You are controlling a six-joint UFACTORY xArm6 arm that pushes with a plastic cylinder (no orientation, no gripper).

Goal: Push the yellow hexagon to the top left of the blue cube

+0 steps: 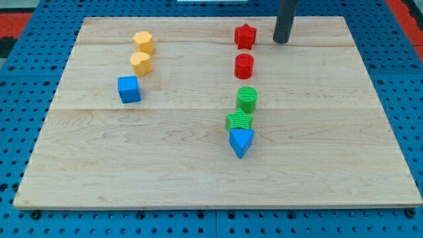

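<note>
A dark rod came down from the view's top edge, and my tip (pixel 282 41) rested on a pale wooden board (pixel 198 172) near its top edge, right of centre. The arm carried no jaws, only this plain rod, touching no block. Just to the tip's left sat a red star (pixel 245 36), with a red cylinder (pixel 244 66) below it. Further down that column stood a green cylinder (pixel 247 98), then a green block (pixel 239 120) of unclear shape touching a blue triangular block (pixel 241 141). Well apart, on the view's left, the yellow hexagon (pixel 143 42) sat at the top, a yellow heart-like block (pixel 140 63) just beneath, and the blue cube (pixel 129 89) below that, slightly left.
</note>
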